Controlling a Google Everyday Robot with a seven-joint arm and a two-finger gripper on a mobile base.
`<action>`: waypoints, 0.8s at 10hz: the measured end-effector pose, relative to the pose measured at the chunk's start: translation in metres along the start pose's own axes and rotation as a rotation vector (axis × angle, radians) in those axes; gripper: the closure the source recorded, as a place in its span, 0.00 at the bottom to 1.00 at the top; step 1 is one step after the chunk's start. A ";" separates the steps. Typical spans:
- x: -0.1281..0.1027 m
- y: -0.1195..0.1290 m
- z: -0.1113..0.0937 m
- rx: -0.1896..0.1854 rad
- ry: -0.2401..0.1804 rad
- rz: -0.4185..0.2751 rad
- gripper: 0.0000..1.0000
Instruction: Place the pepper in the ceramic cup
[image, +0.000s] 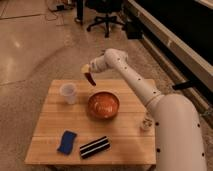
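One tool (87, 70) only, raised in the air about the far edge of the table (50, 150), closed narrow on the top end of the pepper (90, 80). Holds the pepper hanging point-down, dark red-brown, clear of the tabletop and touching nothing but the tool. Sits at the end of a white arm (137, 87) reaching in from the lower right, bent at a rounded joint just behind the tool.

Down and to the left of the pepper, the ceramic cup (68, 93): plain white, upright, on the far left part of the table, apart from the pepper and lower than it. Right of the cup, near but not touching, the round orange bowl (103, 105), lower in the view than the tool and a little to its right.

Toward the near edge, a blue sponge (67, 141) lying flat at the left. Beside it a black-and-white striped bar (94, 146), lying at a slant, the two close but apart. At the right edge of the table, tight against the arm's white body, a small pale item (146, 122), perhaps a shaker, too blurred to name surely.

Beyond the table, pale speckled floor (30, 45) and a black office chair (106, 17) well away at the back.
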 end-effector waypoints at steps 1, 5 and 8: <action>0.000 0.000 0.000 0.000 0.000 0.000 1.00; 0.002 -0.002 0.001 0.005 0.008 -0.009 1.00; 0.018 -0.038 0.021 0.069 0.057 -0.087 1.00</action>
